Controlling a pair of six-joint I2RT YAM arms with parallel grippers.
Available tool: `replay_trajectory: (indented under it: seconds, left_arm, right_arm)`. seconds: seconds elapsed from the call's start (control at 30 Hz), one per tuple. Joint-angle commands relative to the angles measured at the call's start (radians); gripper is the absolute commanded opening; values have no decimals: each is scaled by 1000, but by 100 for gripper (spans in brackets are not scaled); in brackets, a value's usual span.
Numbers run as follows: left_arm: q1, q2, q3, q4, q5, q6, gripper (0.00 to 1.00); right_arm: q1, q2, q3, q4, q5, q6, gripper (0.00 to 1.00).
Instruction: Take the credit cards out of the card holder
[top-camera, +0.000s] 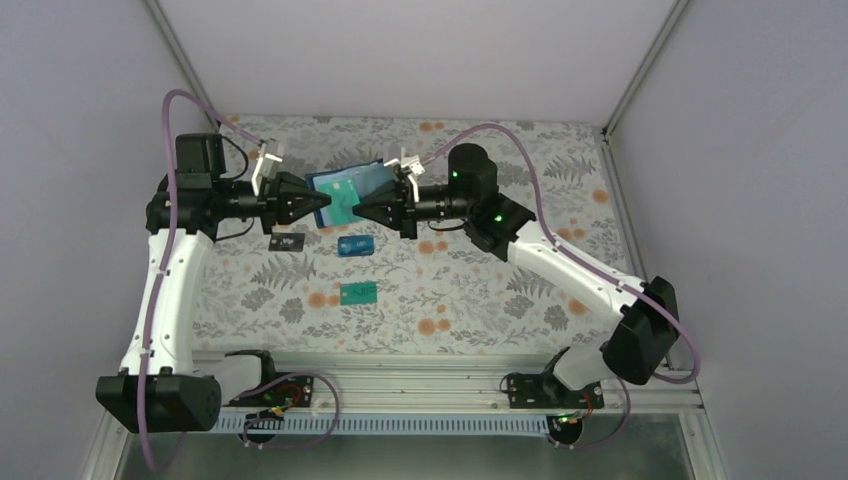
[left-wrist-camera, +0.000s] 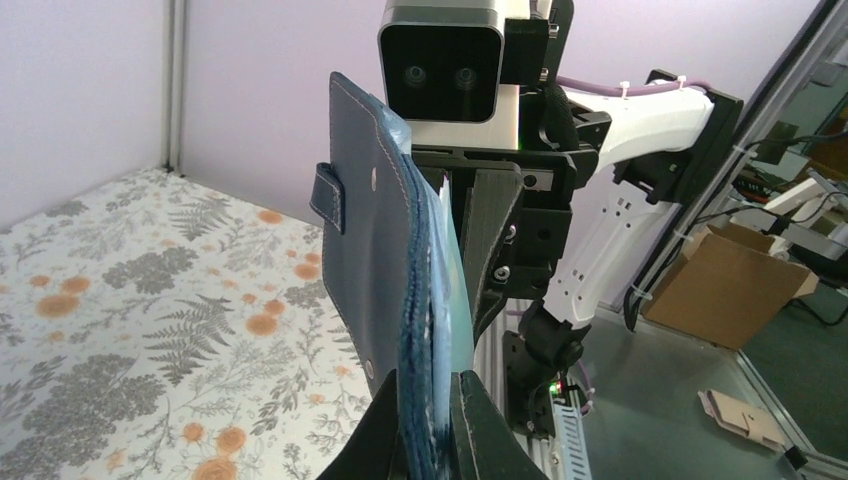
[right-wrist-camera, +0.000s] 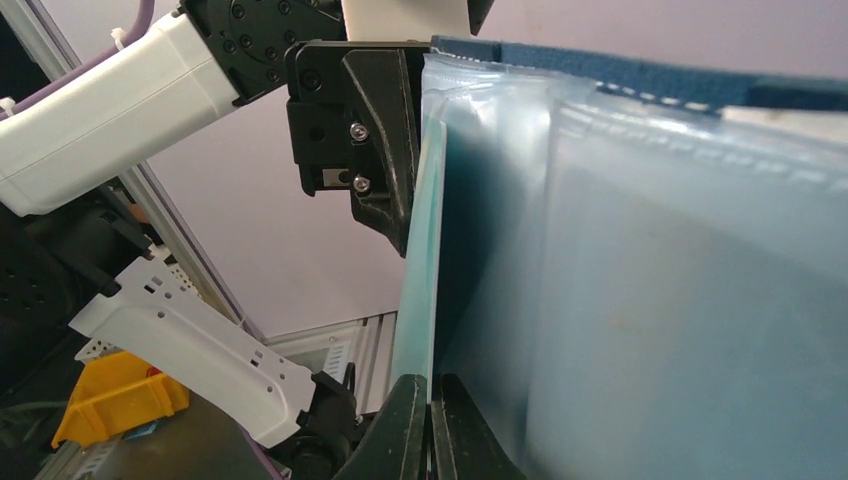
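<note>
The navy card holder (top-camera: 352, 180) is held open in the air between both arms. My left gripper (top-camera: 322, 206) is shut on its edge; in the left wrist view the jaws (left-wrist-camera: 432, 425) clamp the wallet (left-wrist-camera: 375, 260) with its tab clasp to the left. My right gripper (top-camera: 358, 213) is shut on a thin teal card (right-wrist-camera: 418, 270) that stands partly out of the pale pockets (right-wrist-camera: 650, 290); its fingertips (right-wrist-camera: 430, 425) pinch the card's edge. A dark card (top-camera: 287, 241), a bright blue card (top-camera: 356, 246) and a teal-green card (top-camera: 357, 292) lie on the table.
The floral tablecloth (top-camera: 480, 290) covers the table, with white walls at the back and sides. A metal rail (top-camera: 420, 375) with the arm bases runs along the near edge. The two grippers face each other tip to tip.
</note>
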Motion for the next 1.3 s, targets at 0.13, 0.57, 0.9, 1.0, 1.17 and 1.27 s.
replay_trajectory:
  seconds: [0.13,0.57,0.9,1.0,1.17,1.27]
  left_arm:
    - [-8,-17,-5,-8,68,50,7]
    - [-9,-19,1,-82,93,128,17]
    - [-8,-18,-9,-11,46,39,2]
    - [-9,-17,-9,6,31,23,2]
    - [-1,-19,-7,73,-84,-73,2]
    - [15,-19,-16,144,-331,-178,2]
  right_arm:
    - [-1,-70,15,-66,57,-58,4]
    - [-11,-93,54,-122,73,-103,4]
    - [-47,-140,62,-237,139,-171,4]
    - [-78,-168,43,-274,157,-189,4]
    - [-140,-202,17,-354,193,-223,4]
    - [-181,-198,26,-433,209,-248,4]
